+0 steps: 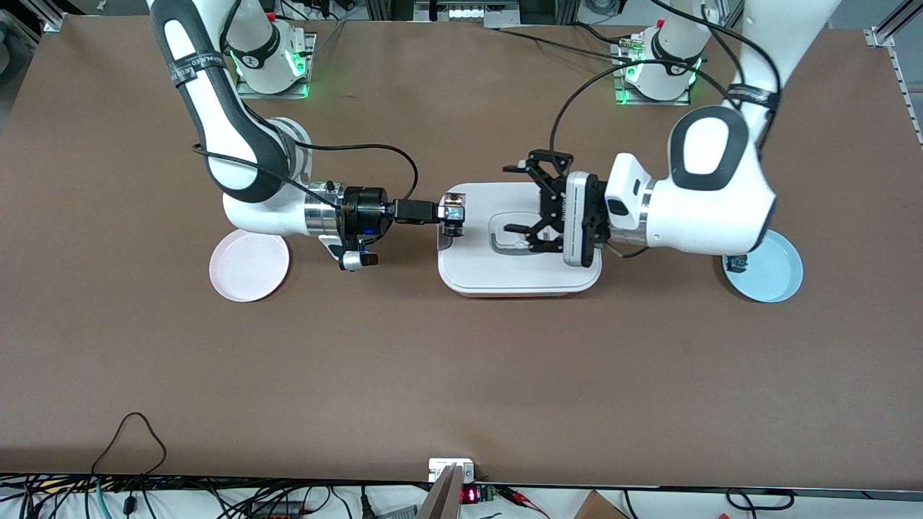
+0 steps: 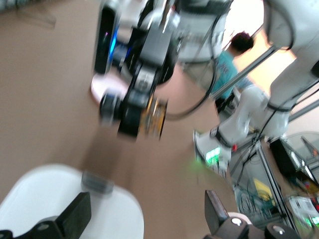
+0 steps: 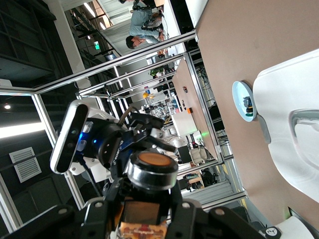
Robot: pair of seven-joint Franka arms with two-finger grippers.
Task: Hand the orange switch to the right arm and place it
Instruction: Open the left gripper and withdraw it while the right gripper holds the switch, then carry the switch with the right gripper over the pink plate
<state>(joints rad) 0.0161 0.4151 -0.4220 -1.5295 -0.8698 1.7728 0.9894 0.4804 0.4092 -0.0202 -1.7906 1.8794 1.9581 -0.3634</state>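
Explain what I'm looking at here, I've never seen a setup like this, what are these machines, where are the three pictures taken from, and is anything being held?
These are two robot arms bolted to a brown table. One picture looks down from a high camera facing them; the other two come from small cameras on each arm's wrist. On the table lie a white tray in the middle, a pink plate toward the right arm's end and a blue plate toward the left arm's end, with a small part on it. The right gripper, over the tray's edge, is shut on the orange switch, a blocky, see-through part with orange inside. The left gripper, over the tray, is open and holds nothing.
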